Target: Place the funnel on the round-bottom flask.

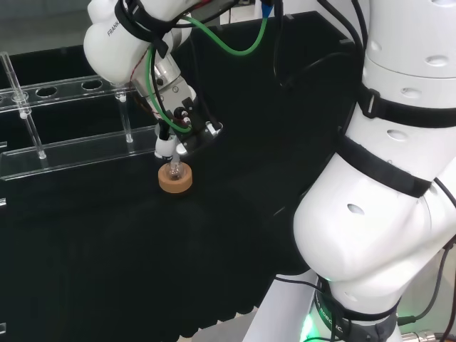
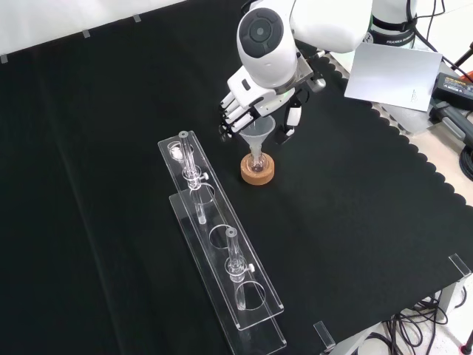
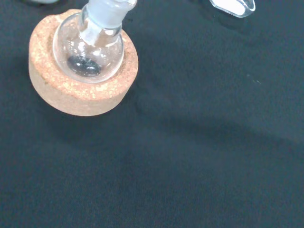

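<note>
Cork makes up the one ring stand on the black-clothed counter, and on it sits one small round-bottom flask of clear glass, its neck pointing up. In the wrist view a little dark residue or reflection shows at the bottom of the flask's bulb; which, I cannot tell. One clear funnel stands with its stem down in the flask's neck and its wide cone open upward. The robot hand is close around the funnel's cone in the front view, fingers on one side and thumb on the other, curled about the rim. To the left in the front view lies one long clear rack with round holes, and in it stand two slim glass tubes. A white sheet lies at the counter's far right corner.
</note>
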Action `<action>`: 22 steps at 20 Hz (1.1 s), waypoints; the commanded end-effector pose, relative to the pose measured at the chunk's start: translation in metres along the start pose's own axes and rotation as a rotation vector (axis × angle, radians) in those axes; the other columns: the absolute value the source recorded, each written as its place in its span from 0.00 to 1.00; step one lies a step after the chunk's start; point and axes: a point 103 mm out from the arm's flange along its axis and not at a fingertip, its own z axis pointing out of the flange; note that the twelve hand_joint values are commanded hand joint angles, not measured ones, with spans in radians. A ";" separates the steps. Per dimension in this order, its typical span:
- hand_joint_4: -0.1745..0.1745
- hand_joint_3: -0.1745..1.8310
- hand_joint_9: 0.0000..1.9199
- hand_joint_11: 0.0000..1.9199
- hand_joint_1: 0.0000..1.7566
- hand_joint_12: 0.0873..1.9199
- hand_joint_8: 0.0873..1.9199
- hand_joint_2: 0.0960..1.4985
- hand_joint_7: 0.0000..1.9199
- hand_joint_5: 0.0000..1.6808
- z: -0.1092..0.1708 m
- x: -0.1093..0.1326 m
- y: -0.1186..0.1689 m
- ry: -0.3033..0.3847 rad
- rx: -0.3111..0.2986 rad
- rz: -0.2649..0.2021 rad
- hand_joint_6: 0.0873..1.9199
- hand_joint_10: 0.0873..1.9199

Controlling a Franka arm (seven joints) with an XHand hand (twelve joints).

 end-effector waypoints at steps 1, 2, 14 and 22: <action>0.33 0.31 0.11 0.13 0.37 0.72 0.18 0.39 0.00 0.13 -0.002 0.001 -0.004 0.016 -0.006 -0.046 0.00 0.36; 0.34 0.29 0.07 0.10 0.35 0.73 0.12 0.39 0.00 0.11 -0.003 0.000 -0.006 0.018 -0.019 -0.051 0.00 0.37; 0.33 0.18 0.07 0.05 0.28 0.76 0.25 0.44 0.00 0.08 -0.051 -0.037 -0.024 0.098 -0.168 -0.071 0.00 0.39; 0.33 0.18 0.10 0.05 0.29 0.75 0.31 0.46 0.03 0.11 -0.069 -0.099 -0.019 0.172 -0.173 -0.023 0.00 0.38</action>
